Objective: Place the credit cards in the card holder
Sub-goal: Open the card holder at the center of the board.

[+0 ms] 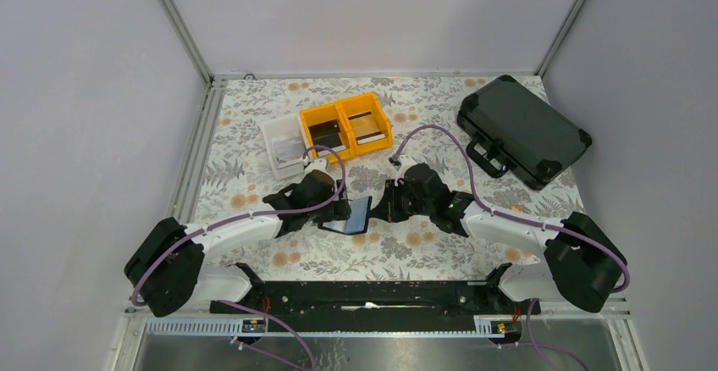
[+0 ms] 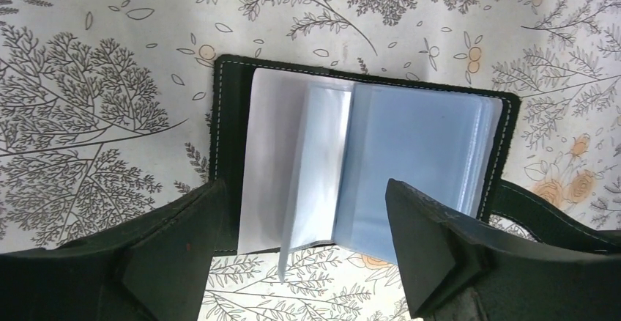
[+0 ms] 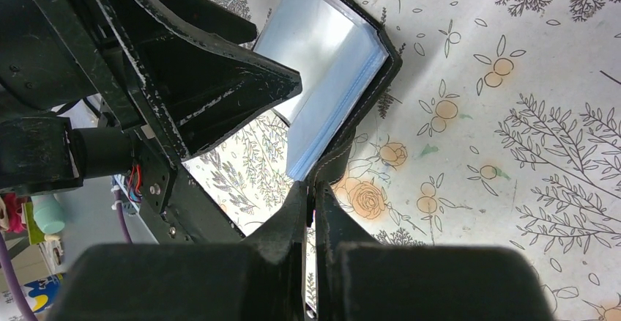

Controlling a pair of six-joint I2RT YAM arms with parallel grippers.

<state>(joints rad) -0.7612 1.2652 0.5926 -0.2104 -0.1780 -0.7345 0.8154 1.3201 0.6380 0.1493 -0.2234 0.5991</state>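
The card holder [image 1: 352, 216] lies open on the table [image 1: 245, 134], about midway between the left and right edges and nearer the near edge, directly between the two grippers. Its black cover faces down and its clear pockets [image 2: 417, 145] face up, which exposes the pocket openings for loading. The right gripper [image 3: 310, 189] is closed, and its fingertips meet on the stitched black tab [image 2: 545, 215] at the holder's side; this pinch appears intended to anchor the holder so that it cannot slide or fold closed. The left gripper [image 2: 304, 193] hangs directly above the open pages with its jaws spread wide and nothing between them; one finger stands on each side of the loose leaves, apart from them as far as the left wrist view shows. One leaf stands partly upright near the fold, so the pockets are not lying fully flat. The credit cards [image 1: 328, 136] are not in the holder: they rest in the yellow bins [image 1: 309, 122] and the white bin [image 1: 269, 130] toward the far edge, left of centre and well apart from the holder. No card is visible in any pocket, so the loading step is judged not yet begun. A black hard case [image 1: 522, 130] sits at the far right corner, apart from the work.
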